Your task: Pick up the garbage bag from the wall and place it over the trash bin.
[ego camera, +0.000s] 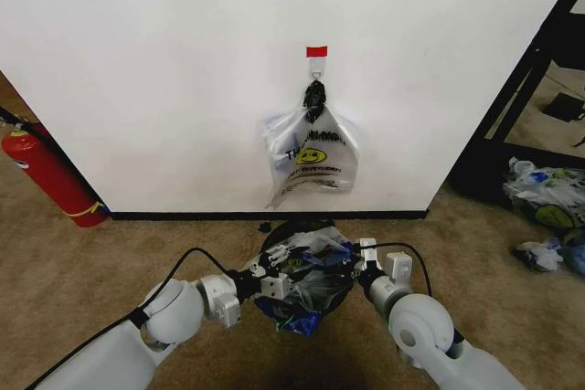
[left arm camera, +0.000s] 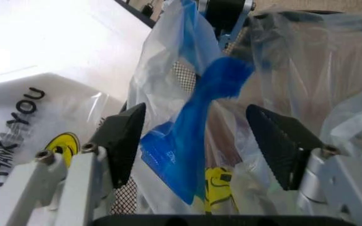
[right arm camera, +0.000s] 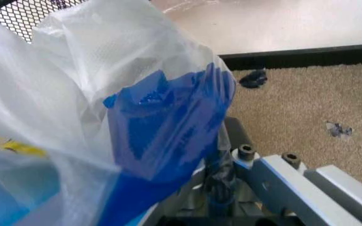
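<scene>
One thin see-through plastic garbage bag with a yellow smiley and blue patches is draped across the one small round black mesh trash bin, which stands on the tan carpet just before the broad white wall. One thicker bunch of like bags hangs from one hook under one red tape square. Two grippers flank the bin: the left gripper has its fingers spread apart around a blue fold, the right gripper pinches the bag's film. One red fire extinguisher stands to the left.
</scene>
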{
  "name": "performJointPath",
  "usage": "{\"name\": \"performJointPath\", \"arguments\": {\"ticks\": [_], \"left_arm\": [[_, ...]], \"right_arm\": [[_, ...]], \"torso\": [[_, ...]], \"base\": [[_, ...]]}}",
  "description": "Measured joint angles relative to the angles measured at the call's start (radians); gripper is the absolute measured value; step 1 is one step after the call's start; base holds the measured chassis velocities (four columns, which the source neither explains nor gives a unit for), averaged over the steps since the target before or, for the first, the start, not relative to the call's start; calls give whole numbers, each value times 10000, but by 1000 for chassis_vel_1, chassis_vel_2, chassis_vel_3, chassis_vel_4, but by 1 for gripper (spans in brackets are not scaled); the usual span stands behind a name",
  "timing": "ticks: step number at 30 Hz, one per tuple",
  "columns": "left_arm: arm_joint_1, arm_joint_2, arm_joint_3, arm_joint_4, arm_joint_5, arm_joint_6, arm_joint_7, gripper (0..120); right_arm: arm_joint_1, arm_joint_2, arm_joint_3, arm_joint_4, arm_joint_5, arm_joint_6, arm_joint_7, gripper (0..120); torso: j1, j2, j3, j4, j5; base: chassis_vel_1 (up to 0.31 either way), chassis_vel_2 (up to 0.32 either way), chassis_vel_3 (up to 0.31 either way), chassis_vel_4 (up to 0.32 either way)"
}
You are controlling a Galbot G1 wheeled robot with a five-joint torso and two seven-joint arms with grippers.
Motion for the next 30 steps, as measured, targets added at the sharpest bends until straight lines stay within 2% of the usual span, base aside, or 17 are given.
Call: {"name": "performJointPath", "arguments": {"ticks": [3,6,7,12,14,19,21,24,26,27,30], "left_arm": [[-43,-33,6,51,-12,7,-156,65],[-67,-73,15,114,-37,8,-268,50],[-67,-73,15,114,-37,8,-268,50],[-27,-128,50,131,-174,7,-520,29],[-7,-130,52,104,-219,7,-552,26],[151,-59,30,-224,-639,101,-664,2],[156,-42,28,-279,-781,161,-703,0],[81,12,24,-419,-1766,534,-874,0],[-64,81,25,-471,-2980,952,-1077,0],[-64,81,25,-471,-2980,952,-1077,0],[-347,218,21,-457,-5117,1710,-1647,0]], "right_arm": [[-49,21,0,10,-39,22,-23,0],[-101,40,-10,38,-71,31,-32,0],[-101,40,-10,38,-71,31,-32,0],[-124,52,-18,81,-78,35,-41,0],[-126,51,-18,81,-78,36,-41,0],[-142,40,-15,-3,-130,64,-59,0],[-151,35,-15,-19,-154,69,-79,0],[-216,-16,-14,-60,-301,93,-311,0],[-291,-96,42,-88,-532,139,-779,0],[-291,-96,42,-88,-532,139,-779,0],[-484,-319,304,-221,-1115,374,-2131,0]], "torso": [[0,0,0,0,0],[0,0,0,-1,0],[0,0,0,-1,0],[0,0,0,-1,0],[0,0,0,0,0],[0,0,0,0,1],[0,0,0,0,0],[0,0,0,0,0],[0,0,0,0,2],[0,0,0,0,2],[0,0,0,-1,1]], "base": [[0,0,0,0],[0,0,0,0],[0,0,0,0],[0,0,0,0],[0,0,0,0],[0,0,0,0],[0,0,0,0],[0,0,0,0],[0,0,0,0],[0,0,0,0],[0,0,0,0]]}}
